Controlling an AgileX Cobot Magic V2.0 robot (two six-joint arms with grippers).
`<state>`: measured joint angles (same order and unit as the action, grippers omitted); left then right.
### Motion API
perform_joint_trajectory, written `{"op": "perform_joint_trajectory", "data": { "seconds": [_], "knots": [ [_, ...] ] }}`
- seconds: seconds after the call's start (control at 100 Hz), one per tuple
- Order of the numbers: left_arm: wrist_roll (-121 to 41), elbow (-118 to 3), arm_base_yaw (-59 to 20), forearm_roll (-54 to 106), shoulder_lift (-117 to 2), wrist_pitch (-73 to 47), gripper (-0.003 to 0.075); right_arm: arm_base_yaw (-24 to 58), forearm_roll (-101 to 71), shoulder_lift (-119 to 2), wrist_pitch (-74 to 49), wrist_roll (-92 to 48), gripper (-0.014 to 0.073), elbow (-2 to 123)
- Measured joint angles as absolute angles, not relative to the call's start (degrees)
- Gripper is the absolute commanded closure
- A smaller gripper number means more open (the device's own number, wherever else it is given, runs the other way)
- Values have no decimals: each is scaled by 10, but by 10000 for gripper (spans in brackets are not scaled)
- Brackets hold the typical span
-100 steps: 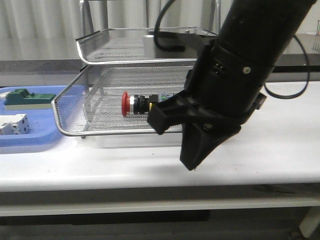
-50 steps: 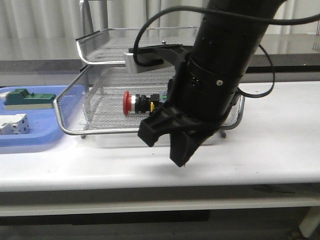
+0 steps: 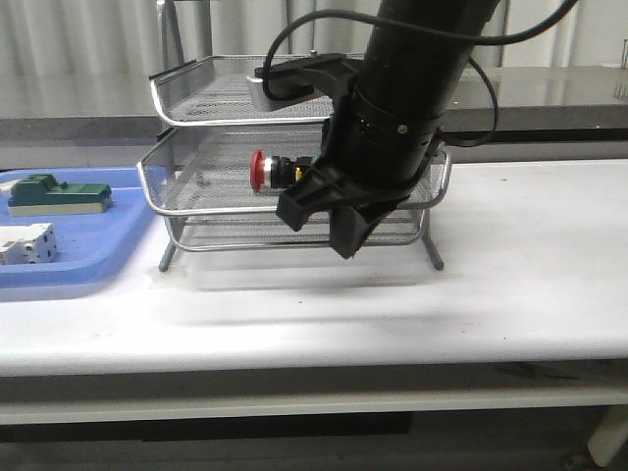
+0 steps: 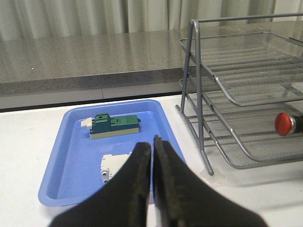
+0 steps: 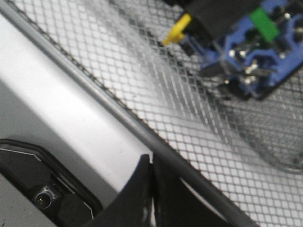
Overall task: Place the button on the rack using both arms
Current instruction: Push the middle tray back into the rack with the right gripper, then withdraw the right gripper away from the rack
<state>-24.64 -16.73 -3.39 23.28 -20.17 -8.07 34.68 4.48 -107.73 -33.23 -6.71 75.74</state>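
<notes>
The button [image 3: 261, 170], red head to the left, lies on its side in the middle tier of the wire rack [image 3: 196, 98]. My right gripper [image 3: 345, 250] is shut and empty, pointing down just in front of the rack's front rim, and the arm hides the button's rear end. In the right wrist view the shut gripper [image 5: 151, 158] rests at the rim wire of the rack [image 5: 156, 94], with the button's blue-yellow rear block [image 5: 255, 52] beyond it. My left gripper [image 4: 152, 146] is shut and empty above a blue tray, with the rack [image 4: 199, 94] and button [image 4: 284, 123] off to one side.
A flat blue tray [image 3: 59, 270] lies left of the rack and holds a green block [image 3: 54, 193] and a white breaker [image 3: 25, 242]. All three also show in the left wrist view: tray [image 4: 71, 142], block [image 4: 116, 125], breaker [image 4: 111, 165]. A grey counter runs behind.
The rack with the button in it has moved away from the table's front edge. My right arm has moved back with it.
</notes>
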Motion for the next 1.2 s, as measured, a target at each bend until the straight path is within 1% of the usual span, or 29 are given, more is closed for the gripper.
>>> {"op": "perform_joint_trajectory", "data": {
  "seconds": [0.28, 0.52, 0.69, 0.96, 1.2],
  "knots": [
    [-246, -166, -34, 233, -202, -80, 716, 316, 64, -1114, -330, -67, 663, 809],
    [-246, -166, -34, 233, -202, -80, 716, 311, 73, -1118, -337, -68, 663, 815],
    [-246, -166, -34, 233, -202, -80, 716, 311, 63, -1116, -364, -68, 663, 815],
    [-246, -166, -34, 233, -202, -80, 716, 309, 47, -1063, -410, -39, 663, 812],
    [-246, -166, -34, 233, -202, -80, 716, 267, 57, -973, -412, -13, 663, 762]
  ]
}}
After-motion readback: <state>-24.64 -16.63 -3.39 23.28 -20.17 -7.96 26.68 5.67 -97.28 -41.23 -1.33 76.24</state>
